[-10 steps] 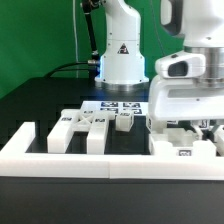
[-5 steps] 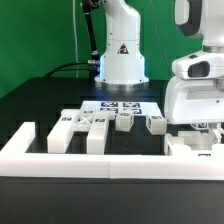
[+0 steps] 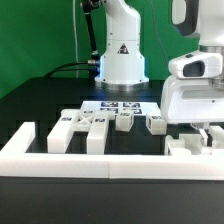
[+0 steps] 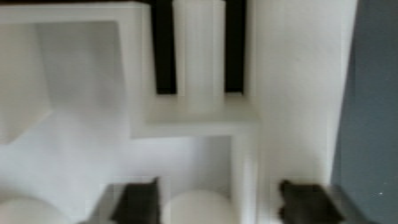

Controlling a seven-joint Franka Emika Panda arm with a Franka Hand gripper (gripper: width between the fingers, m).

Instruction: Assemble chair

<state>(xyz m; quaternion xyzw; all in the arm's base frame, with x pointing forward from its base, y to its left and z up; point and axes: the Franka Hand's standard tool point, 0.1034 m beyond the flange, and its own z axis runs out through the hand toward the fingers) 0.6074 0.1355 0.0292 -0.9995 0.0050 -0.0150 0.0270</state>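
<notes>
The chair's loose parts [image 3: 95, 128], white blocks bearing small black-and-white tags, lay in a row on the black table [image 3: 40, 108] behind the white border wall [image 3: 100, 162], with more at the exterior view's right. There the gripper [image 3: 207, 133] hung over a white slab [image 4: 196, 150], its fingers [image 4: 134, 200] apart and clasping nothing. A second before, the arm had stood further left, hiding one small block [image 3: 155, 123].
</notes>
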